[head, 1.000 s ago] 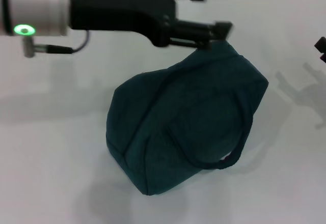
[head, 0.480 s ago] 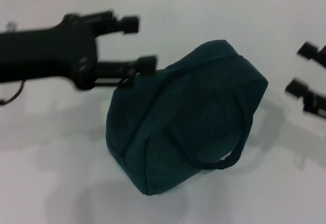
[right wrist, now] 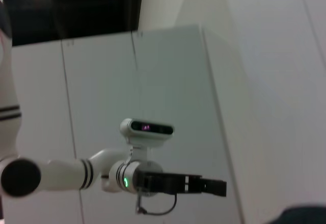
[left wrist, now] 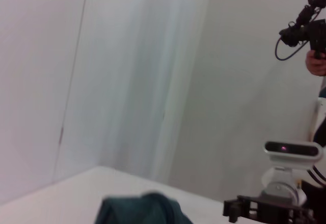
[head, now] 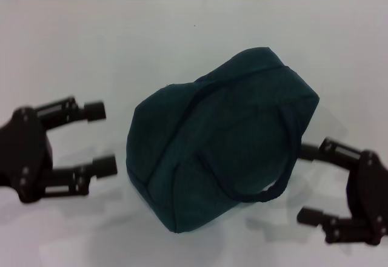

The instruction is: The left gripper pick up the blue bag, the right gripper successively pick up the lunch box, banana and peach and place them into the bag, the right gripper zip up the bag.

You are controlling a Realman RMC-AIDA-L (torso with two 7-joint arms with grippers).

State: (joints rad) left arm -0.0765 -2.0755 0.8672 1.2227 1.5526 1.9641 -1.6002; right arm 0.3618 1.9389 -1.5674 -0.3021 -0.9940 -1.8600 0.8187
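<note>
Two grippers flanking the blue bag

Head view: blue bag [head: 221, 136] lying zipped on white surface [head: 182, 36]; left gripper [head: 100, 138] and right gripper [head: 309, 185] beside it, jaws open, empty. Left wrist view: bag top visible.

Black 2-fingered left pincer [head: 100, 138] and right pincer [head: 312, 185]; white striped arm, green light.
</note>
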